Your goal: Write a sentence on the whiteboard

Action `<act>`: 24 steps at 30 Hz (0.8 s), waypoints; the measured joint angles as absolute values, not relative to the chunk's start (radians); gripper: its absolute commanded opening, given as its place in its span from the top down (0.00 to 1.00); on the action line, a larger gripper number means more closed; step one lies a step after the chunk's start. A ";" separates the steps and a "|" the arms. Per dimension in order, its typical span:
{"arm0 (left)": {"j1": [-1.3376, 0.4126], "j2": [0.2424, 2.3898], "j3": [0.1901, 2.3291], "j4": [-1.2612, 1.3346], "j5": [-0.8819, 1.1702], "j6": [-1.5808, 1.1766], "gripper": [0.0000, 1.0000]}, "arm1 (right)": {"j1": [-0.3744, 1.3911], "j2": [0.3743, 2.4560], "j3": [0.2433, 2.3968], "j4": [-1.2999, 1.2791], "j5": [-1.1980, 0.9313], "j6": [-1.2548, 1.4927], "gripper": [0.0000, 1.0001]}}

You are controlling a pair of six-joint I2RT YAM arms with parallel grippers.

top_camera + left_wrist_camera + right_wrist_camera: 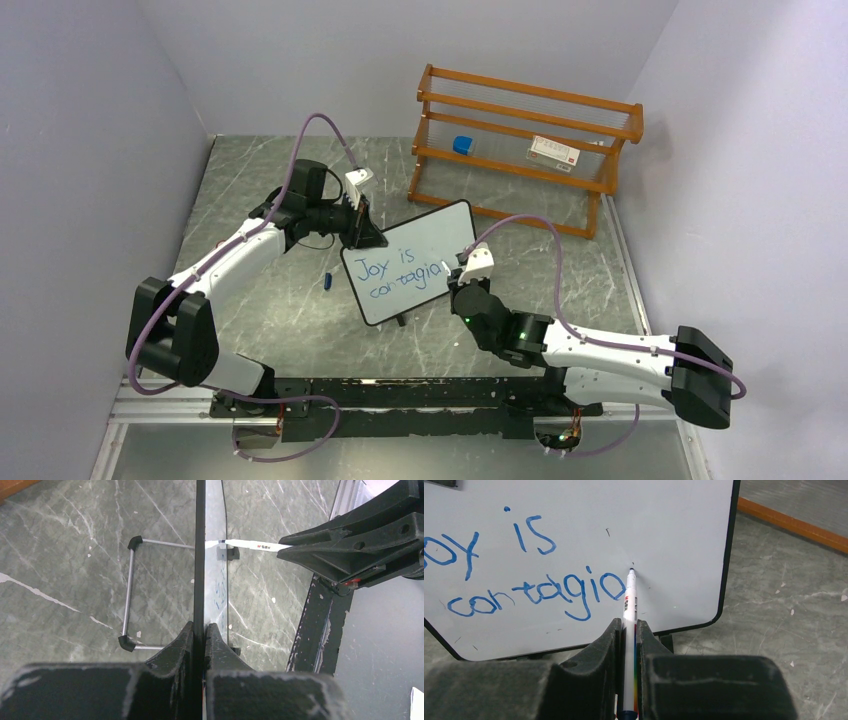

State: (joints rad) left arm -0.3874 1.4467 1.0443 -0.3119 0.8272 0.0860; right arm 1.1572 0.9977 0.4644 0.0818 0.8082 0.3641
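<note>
The right gripper [628, 625] has its jaws closed tight on a marker [629, 600]. The marker's tip sits just past the last "o" of "contagio"; whether it touches the board [674, 540] I cannot tell. The left gripper [200, 630] is pinched shut on the board's edge, steadying it. The board stands mid-table [300, 330], in front of the rack [520, 130].

The sentence [524, 585] looks nearly done: "Joy is" above, "contagio" below, "us" lacking. The next move calls for drawing the "u". Enough white remains before the frame for letters of the same size; the pressure must be light and the left hold firm.
</note>
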 measured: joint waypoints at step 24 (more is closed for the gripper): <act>-0.387 1.451 1.047 -0.312 0.828 0.086 0.95 | 1.155 0.986 0.465 -0.047 0.773 0.470 1.00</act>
State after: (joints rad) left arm -0.3874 1.4506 1.0470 -0.3119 0.8284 0.0860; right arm 1.1545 0.9855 0.4652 -0.0471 0.7731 0.4702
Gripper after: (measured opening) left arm 0.095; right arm 0.139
